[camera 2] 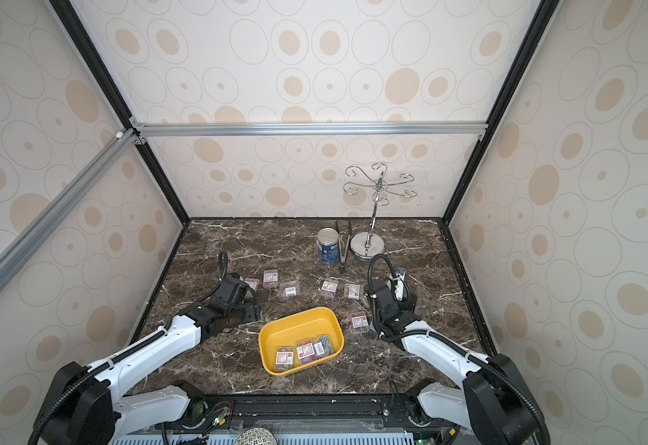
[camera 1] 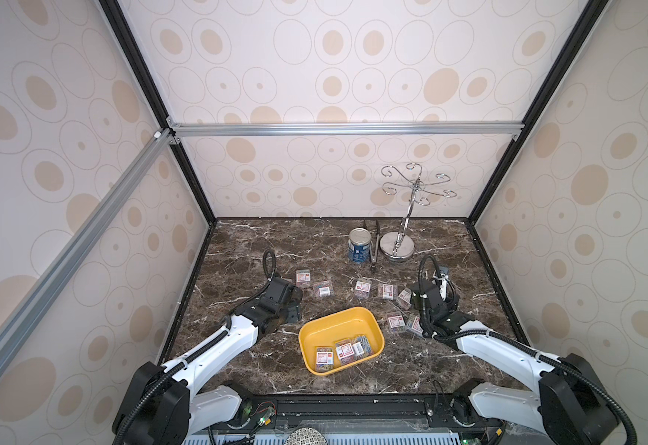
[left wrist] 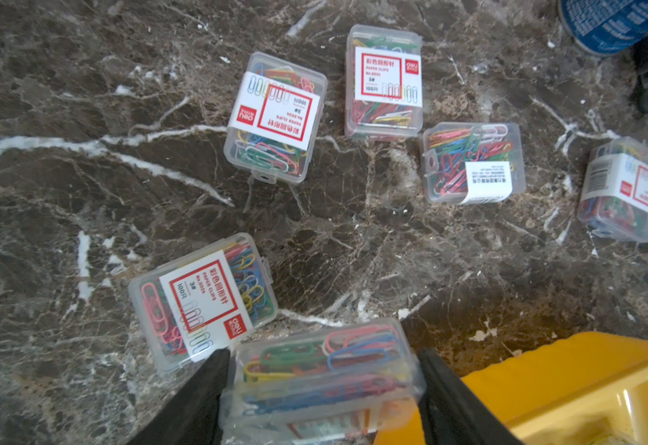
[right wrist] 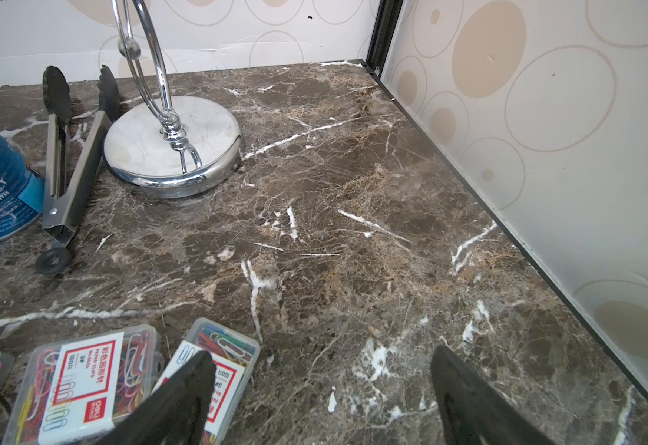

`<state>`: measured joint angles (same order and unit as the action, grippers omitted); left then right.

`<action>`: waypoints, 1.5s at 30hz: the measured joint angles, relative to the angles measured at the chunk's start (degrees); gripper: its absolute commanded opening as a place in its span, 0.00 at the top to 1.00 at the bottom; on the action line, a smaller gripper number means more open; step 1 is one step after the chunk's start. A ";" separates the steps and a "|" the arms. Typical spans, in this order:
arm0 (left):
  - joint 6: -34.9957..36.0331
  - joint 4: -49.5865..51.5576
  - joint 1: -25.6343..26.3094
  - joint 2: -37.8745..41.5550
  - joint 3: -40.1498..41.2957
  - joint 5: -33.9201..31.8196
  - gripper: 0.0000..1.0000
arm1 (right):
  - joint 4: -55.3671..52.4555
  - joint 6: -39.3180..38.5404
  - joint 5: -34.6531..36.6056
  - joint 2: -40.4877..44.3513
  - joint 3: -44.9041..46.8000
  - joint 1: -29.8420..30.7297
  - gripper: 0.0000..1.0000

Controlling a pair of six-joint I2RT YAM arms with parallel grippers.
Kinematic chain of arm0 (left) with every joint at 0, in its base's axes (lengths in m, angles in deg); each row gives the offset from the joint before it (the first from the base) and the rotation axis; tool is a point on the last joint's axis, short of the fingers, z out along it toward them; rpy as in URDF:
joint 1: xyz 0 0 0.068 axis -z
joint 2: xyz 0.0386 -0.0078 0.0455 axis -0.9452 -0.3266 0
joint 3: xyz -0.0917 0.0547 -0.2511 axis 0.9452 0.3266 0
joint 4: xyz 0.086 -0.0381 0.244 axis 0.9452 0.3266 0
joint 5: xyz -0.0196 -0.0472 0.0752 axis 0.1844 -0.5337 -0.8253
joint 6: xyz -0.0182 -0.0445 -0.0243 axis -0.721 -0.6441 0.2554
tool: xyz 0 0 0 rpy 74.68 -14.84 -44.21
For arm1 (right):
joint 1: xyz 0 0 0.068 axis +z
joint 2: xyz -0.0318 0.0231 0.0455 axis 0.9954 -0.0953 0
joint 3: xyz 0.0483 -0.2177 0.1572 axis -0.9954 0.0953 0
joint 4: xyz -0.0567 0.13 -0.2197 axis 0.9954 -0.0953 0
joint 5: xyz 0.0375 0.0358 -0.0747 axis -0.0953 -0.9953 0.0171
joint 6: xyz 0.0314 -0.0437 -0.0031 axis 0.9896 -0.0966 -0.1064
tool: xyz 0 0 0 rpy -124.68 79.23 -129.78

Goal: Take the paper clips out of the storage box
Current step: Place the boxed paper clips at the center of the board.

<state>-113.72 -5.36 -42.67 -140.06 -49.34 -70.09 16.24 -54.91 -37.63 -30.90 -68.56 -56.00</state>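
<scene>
Clamping one clear case of paper clips (left wrist: pixel 322 377) by its two ends between the left fingers (left wrist: pixel 203 397), set roughly half apart, at the lower edge of the left wrist frame, just outside the corner of the yellow storage box (left wrist: pixel 569 385). Showing five more cases (left wrist: pixel 274 115) on the marble bench (left wrist: pixel 83 192) above it: four with red-and-white labels up, one with a plain white sticker. Keeping the right fingers (right wrist: pixel 183 393) spread wide with nothing between them, low in the right wrist frame. Placing the box low and centre in both top views, three cases inside (camera 1: pixel 344 351). Counting seven loose cases (camera 1: pixel 387 291) around it in a top view, plus one can (camera 1: pixel 359 246), one pair of tongs (camera 1: pixel 374 250) and one chrome stand (camera 1: pixel 397 242).
</scene>
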 measured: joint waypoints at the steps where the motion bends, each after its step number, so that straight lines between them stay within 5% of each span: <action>1: -0.20 -0.98 0.00 -0.61 0.00 0.00 0.28 | 0.00 -0.02 0.00 0.00 0.00 0.00 0.11; 19: -0.44 -7.52 0.00 -15.85 -4.48 0.24 0.27 | -0.02 -0.02 0.02 -0.37 0.00 0.00 0.12; 27: 0.13 -8.13 0.00 -18.95 -4.79 0.17 0.10 | -0.07 0.00 0.02 -0.79 0.00 0.00 0.12; 38: 0.87 -8.41 0.00 -17.57 -6.43 2.08 0.00 | -0.07 0.00 0.02 -0.81 0.00 0.00 0.12; 45: 1.49 -8.02 0.00 -8.22 -6.56 2.01 0.00 | -0.07 0.00 0.04 -0.81 0.00 0.00 0.12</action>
<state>-112.23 -13.38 -42.67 -148.28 -55.90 -68.08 16.17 -54.91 -37.59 -31.71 -68.56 -56.00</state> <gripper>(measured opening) 0.993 0.880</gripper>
